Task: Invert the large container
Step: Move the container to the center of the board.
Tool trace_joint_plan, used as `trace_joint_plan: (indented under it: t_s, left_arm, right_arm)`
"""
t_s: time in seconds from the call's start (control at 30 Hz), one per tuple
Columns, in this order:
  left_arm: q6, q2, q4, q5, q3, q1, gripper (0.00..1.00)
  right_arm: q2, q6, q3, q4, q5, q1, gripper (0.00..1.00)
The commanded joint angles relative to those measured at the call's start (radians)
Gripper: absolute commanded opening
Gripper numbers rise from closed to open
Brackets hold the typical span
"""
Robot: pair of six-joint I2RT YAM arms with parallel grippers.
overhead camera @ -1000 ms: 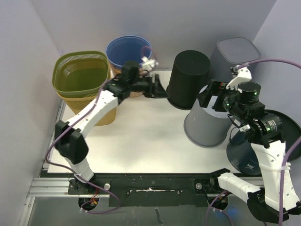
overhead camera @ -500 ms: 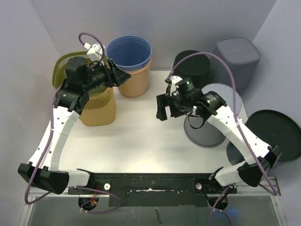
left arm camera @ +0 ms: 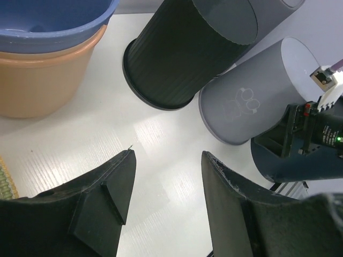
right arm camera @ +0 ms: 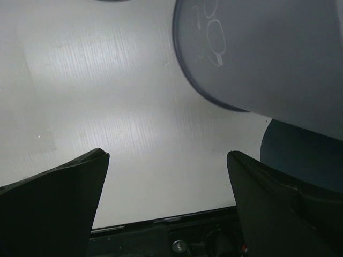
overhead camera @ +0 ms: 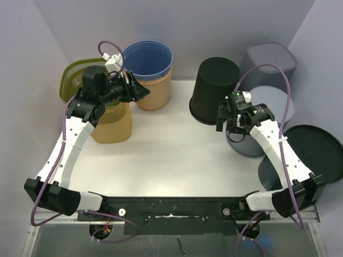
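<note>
Top external: grey container (overhead camera: 274, 100) inverted near table (overhead camera: 161, 155) right edge — left fingers (left arm camera: 102, 199), right fingers (right arm camera: 53, 198) apart.

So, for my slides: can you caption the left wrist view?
Open left gripper above the white table, facing an upside-down black bin and grey bin.

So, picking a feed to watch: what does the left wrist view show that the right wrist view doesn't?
Only the left wrist: the black bin, the blue bucket nested in the orange bucket, and the right arm. Only the right wrist: the dark front rail. Both: the grey bin, the white table, and open fingers of their own.
</note>
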Motion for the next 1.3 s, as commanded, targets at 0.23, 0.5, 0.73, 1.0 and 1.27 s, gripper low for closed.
trace_joint_plan:
  t_s: [0.23,0.5,0.73,1.0,1.27]
  left_arm:
    - [0.022,-0.036,0.020,-0.022,0.000,0.003,0.51]
    - [0.041,-0.040,-0.005,-0.080,-0.002,0.004,0.51]
    - [0.047,-0.027,-0.001,-0.092,0.009,0.004,0.53]
    - [0.051,-0.026,0.001,-0.086,0.005,0.004,0.53]
    - [0.045,-0.024,0.020,-0.069,-0.013,0.004,0.53]
  right_arm:
    - [-0.080,-0.011,0.021,0.067,0.057,0.072,0.98]
    - [-0.098,0.070,-0.059,0.056,0.289,-0.033,0.97]
    - [-0.100,0.137,-0.036,0.052,0.404,-0.048,0.97]
    - [-0.113,0.190,-0.025,0.005,0.366,-0.224,0.98]
    - [-0.185,0.095,-0.062,0.145,0.158,-0.313,0.98]
